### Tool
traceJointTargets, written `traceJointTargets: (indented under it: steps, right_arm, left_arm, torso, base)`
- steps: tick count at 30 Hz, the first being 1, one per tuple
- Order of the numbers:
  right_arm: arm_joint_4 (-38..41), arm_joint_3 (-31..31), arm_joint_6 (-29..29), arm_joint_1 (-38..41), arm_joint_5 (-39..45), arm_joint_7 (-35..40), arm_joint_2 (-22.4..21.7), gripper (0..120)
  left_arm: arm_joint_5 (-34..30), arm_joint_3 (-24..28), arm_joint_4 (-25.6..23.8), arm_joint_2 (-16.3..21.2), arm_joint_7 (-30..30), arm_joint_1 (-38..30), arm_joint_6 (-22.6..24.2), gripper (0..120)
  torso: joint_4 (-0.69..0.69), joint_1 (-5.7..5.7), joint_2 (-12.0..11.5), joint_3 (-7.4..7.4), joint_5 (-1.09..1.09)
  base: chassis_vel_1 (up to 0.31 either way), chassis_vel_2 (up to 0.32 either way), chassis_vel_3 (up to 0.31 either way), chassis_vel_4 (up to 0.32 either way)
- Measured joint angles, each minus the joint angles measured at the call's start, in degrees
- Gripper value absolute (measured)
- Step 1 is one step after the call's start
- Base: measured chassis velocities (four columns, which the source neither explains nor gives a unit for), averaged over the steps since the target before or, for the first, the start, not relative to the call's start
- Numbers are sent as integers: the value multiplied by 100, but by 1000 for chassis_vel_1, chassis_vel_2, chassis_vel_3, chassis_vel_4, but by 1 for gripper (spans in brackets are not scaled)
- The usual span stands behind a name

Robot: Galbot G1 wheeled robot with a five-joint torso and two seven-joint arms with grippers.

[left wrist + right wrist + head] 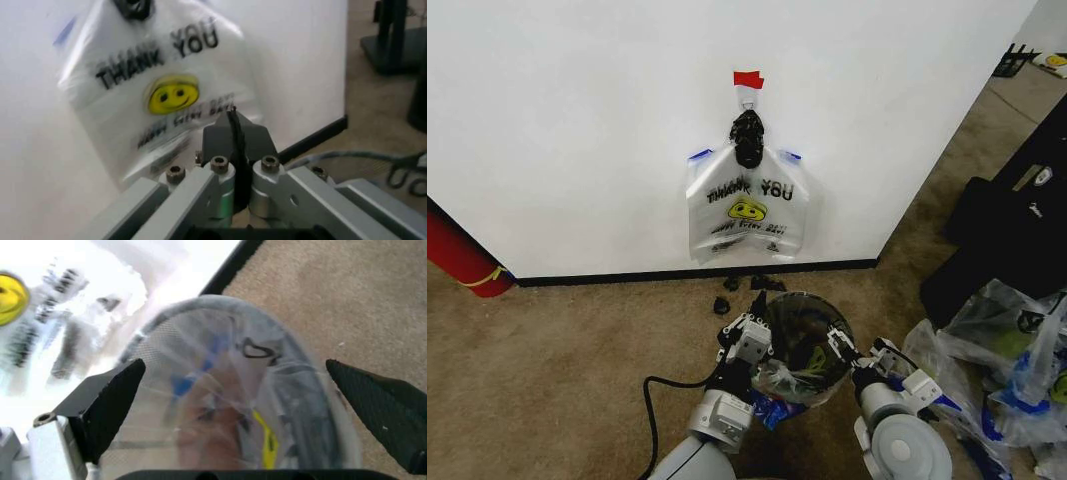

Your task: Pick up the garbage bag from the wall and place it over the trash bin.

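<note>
Bag, lettered "THANK YOU" above a yellow smiley, hangs on the wall under a red tape strip, bin on the carpet below it, left gripper with jaws pressed together, right gripper with jaws spread over the bin.

A: We see the trash bin standing on the carpet between us and the wall, directly below the garbage bag.

B: Agreed. Left pincer and right pincer flank its rim closely. Small dark bits lie by the baseboard.

A: Open carpet to the left; a red cylinder stands far left.

B: Clear bags and black cases crowd the right side.
</note>
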Motion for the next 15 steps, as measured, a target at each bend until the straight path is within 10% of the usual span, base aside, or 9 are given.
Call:
traceJointTargets:
  steps: [15]
  right_arm:
    - [1336,569,2589,-112,-1618,-1576,-364,100]
  left_arm:
    - [-2106,-788,296,1442,807,153,731,0]
  torso:
    - [0,0,0,0,-1]
  base:
    - [0,0,0,0]
